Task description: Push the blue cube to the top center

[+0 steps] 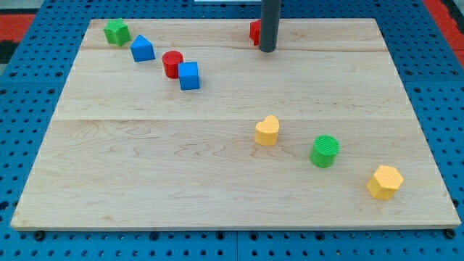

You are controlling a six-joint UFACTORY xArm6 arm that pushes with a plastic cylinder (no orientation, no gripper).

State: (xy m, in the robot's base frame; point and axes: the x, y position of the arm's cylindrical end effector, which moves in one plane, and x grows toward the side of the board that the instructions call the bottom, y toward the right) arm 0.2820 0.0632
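The wooden board (232,174) is filling most of the view, lying on a blue pegboard (29,87). The dark rod is standing upright near the view's top center, my tip (267,50) resting on the board just right of a partly hidden red block (254,31); it has no jaws and is touching nothing else. The blue cube (189,75) is sitting upper left of center, touching the red cylinder (172,64), showing no long axis, its faces lying nearly square to the board's edges. Elsewhere are sitting a yellow hexagonal block (383,181), green cylinder (325,151), yellow heart-shaped block (267,131), blue wedge-like block (142,48) and green block (116,32).
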